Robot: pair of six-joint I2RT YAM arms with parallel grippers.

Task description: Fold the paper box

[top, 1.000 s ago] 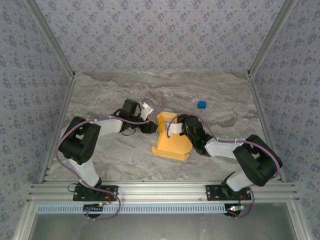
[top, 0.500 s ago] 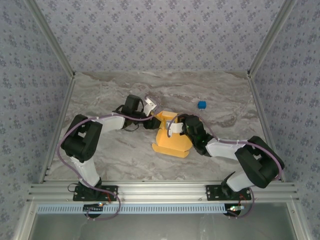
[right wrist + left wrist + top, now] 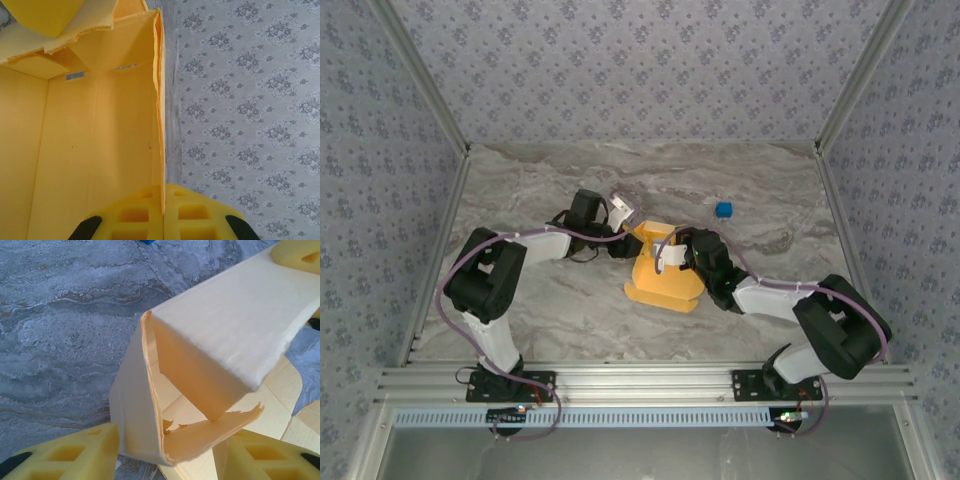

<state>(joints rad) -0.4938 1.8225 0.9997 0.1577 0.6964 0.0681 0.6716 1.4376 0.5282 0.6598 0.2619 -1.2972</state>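
The paper box (image 3: 658, 283) is a yellow-orange card, partly folded, standing mid-table between both arms. In the left wrist view the paper box (image 3: 220, 325) shows one folded corner with a torn flap edge. My left gripper (image 3: 628, 240) is at the box's upper left; its fingers (image 3: 75, 455) stand apart, and the gripper (image 3: 170, 440) is open astride that corner. My right gripper (image 3: 668, 256) reaches in from the right. It is shut (image 3: 163, 192) on the thin edge of one wall of the paper box (image 3: 95, 140), looking into the box's inside.
A tiny blue object (image 3: 723, 209) lies on the marble table (image 3: 540, 190) behind and right of the box; it also peeks in as a blue object (image 3: 146, 241) at the top edge. Patterned walls and metal posts enclose the table.
My left gripper has moved right and slightly back, onto the box's corner. The box's near flap has shifted a little. The right gripper keeps its hold.
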